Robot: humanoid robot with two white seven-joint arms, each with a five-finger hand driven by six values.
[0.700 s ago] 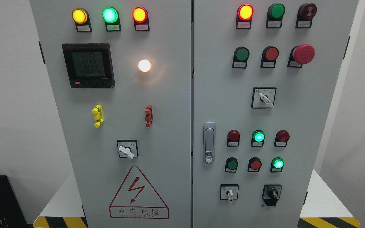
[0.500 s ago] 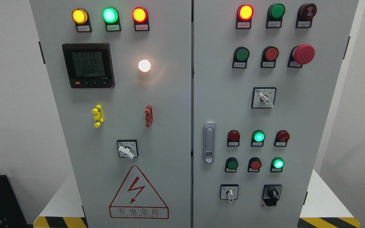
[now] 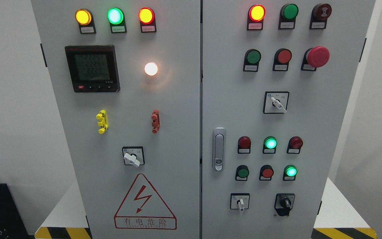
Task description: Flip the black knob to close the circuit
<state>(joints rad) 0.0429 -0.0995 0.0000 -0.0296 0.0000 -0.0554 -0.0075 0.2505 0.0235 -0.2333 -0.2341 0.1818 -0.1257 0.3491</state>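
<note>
The black knob [image 3: 284, 203] sits at the lower right of the right door of a grey electrical cabinet [image 3: 184, 109]. Its handle points roughly straight down. A white knob switch [image 3: 240, 202] is to its left. Neither of my hands nor arms shows in the head view.
The right door carries lit red [image 3: 256, 13] and green [image 3: 270, 143] lamps, a red mushroom stop button [image 3: 317, 56], a white selector [image 3: 277, 103] and a door latch [image 3: 219, 149]. The left door has a meter [image 3: 92, 68], a white selector [image 3: 132, 158] and a warning triangle [image 3: 144, 203].
Only the meter's digits flicker slightly. Nothing else has moved.
</note>
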